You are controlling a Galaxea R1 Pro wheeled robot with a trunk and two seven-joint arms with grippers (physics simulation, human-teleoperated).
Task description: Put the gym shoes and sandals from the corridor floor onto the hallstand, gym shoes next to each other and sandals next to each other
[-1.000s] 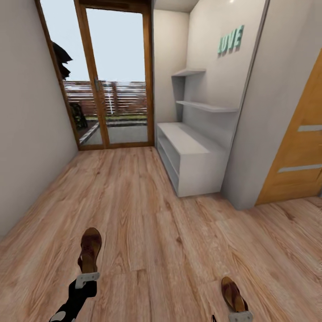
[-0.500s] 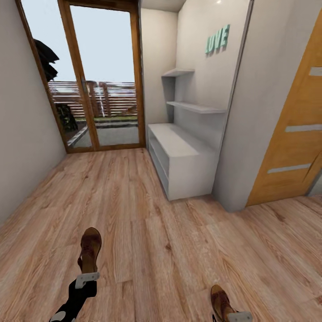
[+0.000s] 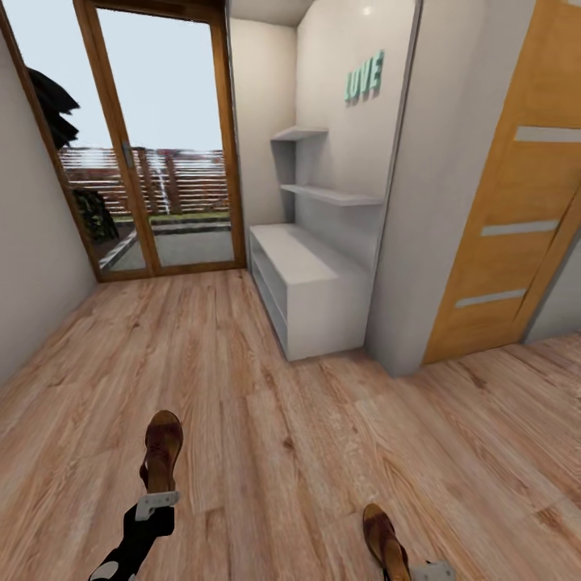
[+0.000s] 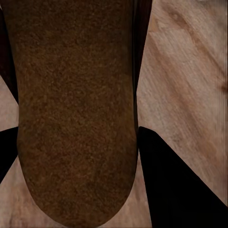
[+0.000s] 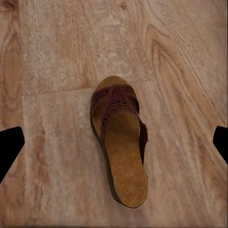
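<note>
I see light brown wood-plank corridor floor with strong grain, and at about 1 o'clock the pale-grey hallstand: a smooth, boxy low bench with open shoe shelves, a tall back panel and 2 staggered upper shelves.

The left gripper carries a brown sandal at 7 o'clock; in the left wrist view its grainy dark sole sits between the black fingers, so those jaws look closed on it.

The second sandal is at 5 o'clock, cut off by the frame edge. The right wrist view shows its cork-like tan insole and perforated dark strap, lying flat on the planks. The right gripper stands wide open above it, the fingertips well apart from the sandal.
</note>
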